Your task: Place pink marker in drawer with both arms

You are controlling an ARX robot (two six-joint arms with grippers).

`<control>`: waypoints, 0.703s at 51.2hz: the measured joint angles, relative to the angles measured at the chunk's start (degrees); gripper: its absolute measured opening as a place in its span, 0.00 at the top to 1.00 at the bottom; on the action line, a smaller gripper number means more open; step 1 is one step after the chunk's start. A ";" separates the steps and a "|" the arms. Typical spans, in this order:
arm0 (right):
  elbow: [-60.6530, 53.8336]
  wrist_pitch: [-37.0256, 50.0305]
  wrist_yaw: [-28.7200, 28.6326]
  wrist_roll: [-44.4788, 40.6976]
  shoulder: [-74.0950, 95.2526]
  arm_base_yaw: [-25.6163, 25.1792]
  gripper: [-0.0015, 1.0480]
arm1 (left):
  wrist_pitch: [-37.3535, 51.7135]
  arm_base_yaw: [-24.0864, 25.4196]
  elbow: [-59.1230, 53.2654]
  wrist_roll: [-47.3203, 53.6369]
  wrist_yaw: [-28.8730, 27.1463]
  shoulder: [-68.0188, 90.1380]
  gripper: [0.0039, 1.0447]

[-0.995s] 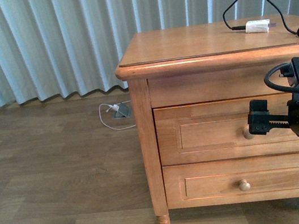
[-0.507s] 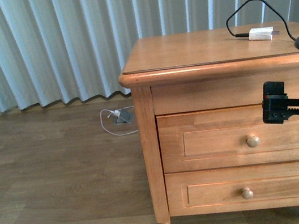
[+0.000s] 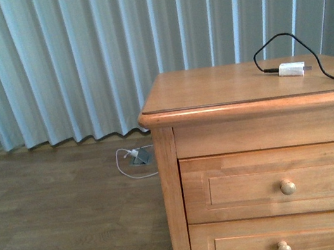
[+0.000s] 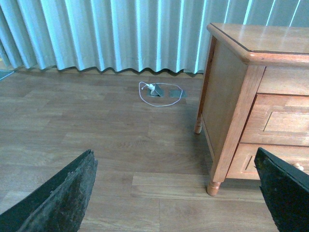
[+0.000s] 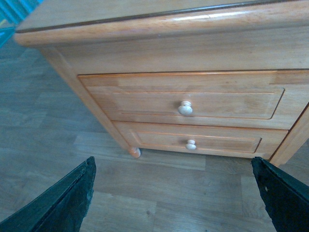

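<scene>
The pink marker shows in none of the views. The drawer point(image 3: 247, 182) is the upper one of the wooden nightstand; it is closed, and its round knob point(image 3: 287, 187) is free. No arm appears in the front view. My left gripper point(image 4: 176, 203) is open over bare floor, left of the nightstand's corner leg point(image 4: 213, 187), with nothing between its fingers point(image 4: 63, 198). My right gripper point(image 5: 174, 203) is open too, held back from the drawer point(image 5: 145, 101) and its knob point(image 5: 185, 108), with only floor between its fingers point(image 5: 285, 193).
A white charger block point(image 3: 292, 69) with a black cable point(image 3: 269, 47) lies on the nightstand top point(image 3: 212, 88). The lower drawer point(image 3: 252, 249) is closed. A white cord and floor socket point(image 4: 159, 91) lie near the curtain point(image 3: 78, 56).
The right gripper, which was at the upper drawer's knob, drew away to the right and left the front view. The nightstand now sits lower in that view.
</scene>
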 joint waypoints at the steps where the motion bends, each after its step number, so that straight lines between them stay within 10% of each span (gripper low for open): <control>1: -0.04 -1.22 -0.02 -0.04 -1.70 -0.02 0.08 | 0.00 0.00 0.00 0.02 -0.02 0.00 0.05; 18: -0.48 -3.89 1.92 -0.46 -10.45 -0.79 0.10 | 0.00 0.00 0.00 0.02 0.00 0.00 0.05; 25: -9.79 16.39 13.03 -6.03 -14.27 -1.77 0.33 | 0.00 0.00 0.00 0.02 -0.04 0.00 0.05; 36: -18.32 19.26 12.96 -7.98 -20.09 -1.81 0.74 | 0.00 0.00 0.00 0.00 -0.02 0.00 0.05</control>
